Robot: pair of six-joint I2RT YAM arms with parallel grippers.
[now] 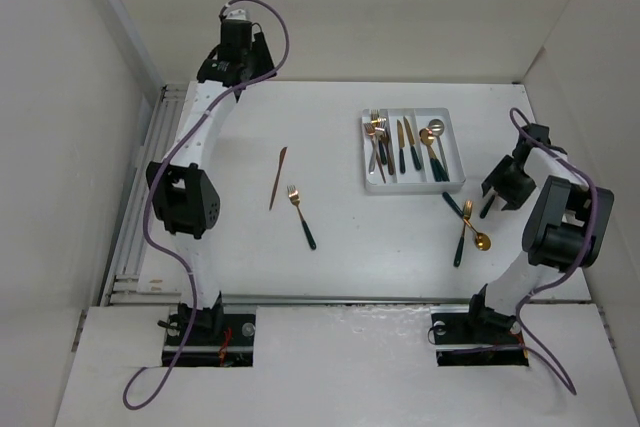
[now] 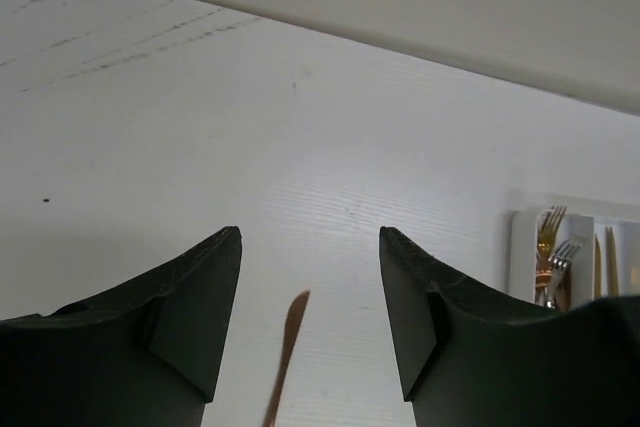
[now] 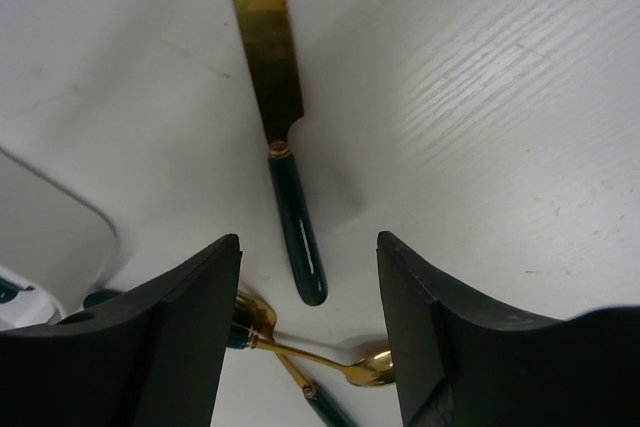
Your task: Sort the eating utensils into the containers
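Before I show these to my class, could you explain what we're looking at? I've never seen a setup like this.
These are two robot arms, the left arm and the right arm, bolted to the near edge of a table. Each ends in a two-finger claw. The wide picture comes from a fixed camera overhead. The other two come from a camera on each wrist, looking past that claw's own fingers. The left claw is open and holds nothing. The right claw is open too, hovering over a green-handled knife that lies on the table. A white tray already holds several forks, knives and spoons. Loose on the table are a copper-coloured knife, a dark-handled fork and, near the right arm, another fork and a gold spoon.
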